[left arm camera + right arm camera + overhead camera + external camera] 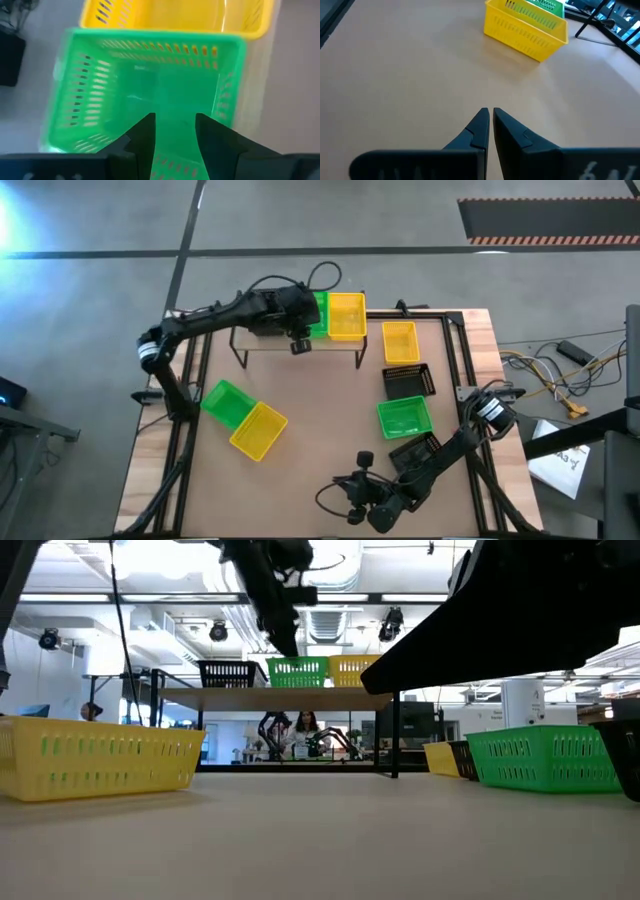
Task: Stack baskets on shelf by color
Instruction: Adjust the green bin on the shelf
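The shelf (340,345) (250,695) carries a black basket (228,673), a green basket (320,315) (145,85) and a yellow basket (346,315) (175,15) side by side, each resting on its base. My left gripper (174,130) (300,340) is open and hovers over the green basket's near end, with its fingers above the rim. My right gripper (490,120) (352,490) is shut and waits low over the table near its near edge. It points toward a yellow basket (527,27) (258,430) that has a green basket (225,402) behind it.
Several more baskets lie on the table's right side: yellow (400,342), black (408,382), green (404,418) (545,758) and black (415,450). Bare tabletop (320,410) lies between the two groups. A person shows in the room behind the shelf (305,730).
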You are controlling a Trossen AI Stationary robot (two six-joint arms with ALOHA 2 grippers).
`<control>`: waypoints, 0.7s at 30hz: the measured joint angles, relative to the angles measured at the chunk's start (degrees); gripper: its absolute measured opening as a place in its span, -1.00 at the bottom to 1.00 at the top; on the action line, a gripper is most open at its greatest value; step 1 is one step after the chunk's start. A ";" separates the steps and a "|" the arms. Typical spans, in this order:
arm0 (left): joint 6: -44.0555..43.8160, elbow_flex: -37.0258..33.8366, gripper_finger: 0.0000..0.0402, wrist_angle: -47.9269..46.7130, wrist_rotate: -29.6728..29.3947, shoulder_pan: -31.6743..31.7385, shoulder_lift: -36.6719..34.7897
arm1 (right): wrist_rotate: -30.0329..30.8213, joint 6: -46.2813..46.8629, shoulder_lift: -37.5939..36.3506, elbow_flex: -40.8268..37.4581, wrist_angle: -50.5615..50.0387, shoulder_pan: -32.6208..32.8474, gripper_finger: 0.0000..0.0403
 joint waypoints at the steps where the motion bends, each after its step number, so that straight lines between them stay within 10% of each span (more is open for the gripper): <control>1: 0.00 0.00 -0.38 -0.34 -0.02 0.00 0.43 | 0.00 0.04 0.00 0.00 -0.01 0.00 -0.91; 21: 0.59 -0.30 -0.38 -1.35 2.02 -1.29 -6.67 | 0.00 0.34 0.00 -0.02 -0.03 0.02 -0.91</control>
